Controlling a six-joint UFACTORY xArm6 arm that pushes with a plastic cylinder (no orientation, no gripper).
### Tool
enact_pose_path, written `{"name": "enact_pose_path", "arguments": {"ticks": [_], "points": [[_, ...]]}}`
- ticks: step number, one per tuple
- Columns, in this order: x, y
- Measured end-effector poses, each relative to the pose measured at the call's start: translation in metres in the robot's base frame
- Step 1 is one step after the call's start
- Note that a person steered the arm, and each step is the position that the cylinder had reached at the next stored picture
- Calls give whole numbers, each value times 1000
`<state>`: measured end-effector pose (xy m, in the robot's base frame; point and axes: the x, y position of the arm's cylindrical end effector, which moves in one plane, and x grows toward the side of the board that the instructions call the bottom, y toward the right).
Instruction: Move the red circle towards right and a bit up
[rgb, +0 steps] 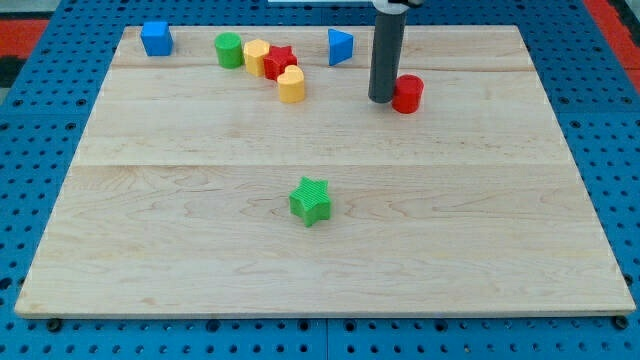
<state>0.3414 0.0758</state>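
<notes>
The red circle (408, 93) is a short red cylinder near the view's top, right of centre, on the wooden board (320, 240). My tip (381, 99) is the lower end of a dark rod that comes down from the view's top. It stands right against the red circle's left side, touching it or nearly so.
A cluster at the view's top left holds a green cylinder (229, 49), a yellow block (256, 56), a red star (281, 62) and a yellow heart-like block (291, 85). A blue cube (156, 38) sits at the top left, a blue triangle (340, 46) left of the rod, a green star (311, 200) at the centre.
</notes>
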Motion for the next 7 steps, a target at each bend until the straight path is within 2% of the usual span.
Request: {"name": "enact_pose_path", "arguments": {"ticks": [1,2,3,6,7], "points": [[2,34],[25,65],[19,83],[-68,104],[-86,111]]}}
